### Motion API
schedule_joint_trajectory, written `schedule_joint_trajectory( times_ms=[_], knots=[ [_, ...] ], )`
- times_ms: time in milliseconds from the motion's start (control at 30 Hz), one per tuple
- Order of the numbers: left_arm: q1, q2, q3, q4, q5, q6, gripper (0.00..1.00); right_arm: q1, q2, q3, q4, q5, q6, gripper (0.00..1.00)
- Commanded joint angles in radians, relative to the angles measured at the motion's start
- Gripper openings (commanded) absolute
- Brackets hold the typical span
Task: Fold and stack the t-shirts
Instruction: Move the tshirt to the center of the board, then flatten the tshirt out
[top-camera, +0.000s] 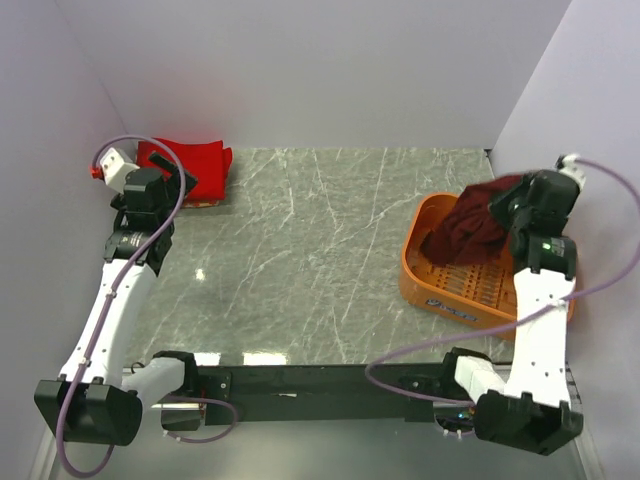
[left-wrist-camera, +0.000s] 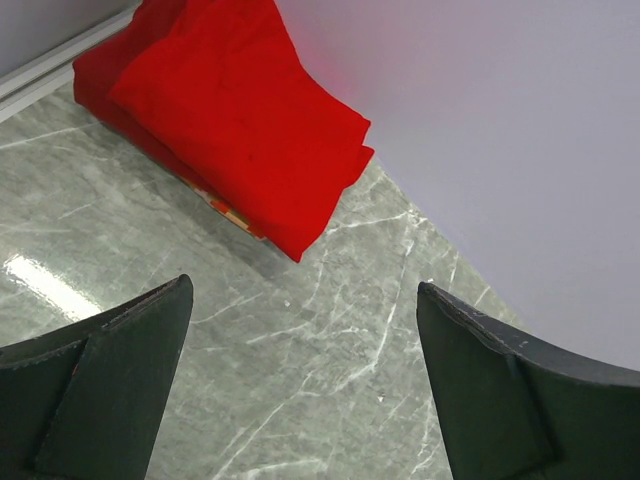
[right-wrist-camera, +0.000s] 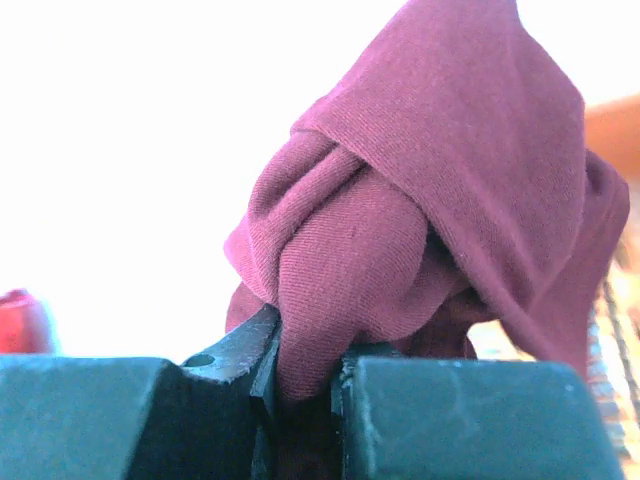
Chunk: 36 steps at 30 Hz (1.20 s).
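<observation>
Maroon t-shirt (top-camera: 478, 226) is soft matte knit w/ fine ribbed weave visible in the right wrist view (right-wrist-camera: 430, 200), bunched into thick rounded folds, no flat shape to it. Right gripper (top-camera: 508, 212) is clamped on a wad of that cloth: in wrist view the fabric is pinched betw. the two dark blocky fingers (right-wrist-camera: 305, 385), the rest ballooning above and right of them. From top, the shirt hangs from the gripper and drapes down-left into the orange basket (top-camera: 450, 300), hard slotted plastic w/ rounded corners at the table's right side; the shirt's long axis runs approx. upper right to lower left, lower end resting in the basket. Red t-shirts (top-camera: 190, 165) lie folded in a flat stack at the far left corner against the wall, smooth bright cloth (left-wrist-camera: 240, 130), long side approx. along the back wall. Left gripper (top-camera: 170, 185) is spread wide, holding nothing (left-wrist-camera: 305, 320), just near side of the stack, above the grey marbled, glossy table (top-camera: 300, 260).
</observation>
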Motion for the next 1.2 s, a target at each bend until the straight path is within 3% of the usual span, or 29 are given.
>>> schedule_joint_trajectory(
  times_ms=[0,100,133,200,367,533,633,733,867,933,1000,1167],
  knots=[
    [0.001,-0.042,0.009,0.049,0.034,0.028,1.0,0.06,-0.018,0.188,0.024,-0.142,-0.018,0.0],
    [0.001,-0.054,0.022,0.036,0.034,0.017,1.0,0.181,0.056,0.391,0.001,-0.143,-0.055,0.0],
    [0.001,-0.063,0.026,0.027,0.036,0.013,0.99,0.306,0.079,0.447,-0.002,-0.098,-0.088,0.0],
    [0.002,-0.083,0.032,0.013,0.036,-0.001,1.0,0.404,0.158,0.606,0.007,-0.115,-0.119,0.0],
    [0.002,-0.128,0.014,-0.004,0.042,-0.038,1.0,0.664,0.358,0.909,0.036,-0.28,-0.206,0.0],
    [0.002,-0.154,0.008,-0.043,0.024,-0.087,0.99,0.783,0.593,1.143,0.054,-0.47,-0.199,0.0],
    [0.001,-0.149,0.009,-0.102,-0.024,-0.145,0.99,0.785,0.611,1.01,0.137,-0.491,-0.136,0.01],
    [0.001,-0.132,-0.015,-0.171,-0.048,-0.24,0.99,0.782,0.595,0.772,0.205,-0.385,-0.131,0.15],
    [0.001,-0.106,-0.079,-0.217,-0.027,-0.292,0.99,0.772,0.651,0.592,0.127,-0.137,-0.145,0.64],
    [0.001,-0.082,-0.098,-0.253,-0.018,-0.288,1.0,0.772,0.705,0.564,0.081,-0.005,-0.173,0.78],
    [0.001,-0.05,-0.127,-0.273,-0.007,-0.274,0.99,0.772,0.736,0.554,0.024,0.041,-0.191,0.82],
    [0.001,0.026,-0.213,-0.288,0.076,-0.254,1.0,0.774,0.69,0.411,0.099,0.025,-0.196,0.83]
  ],
)
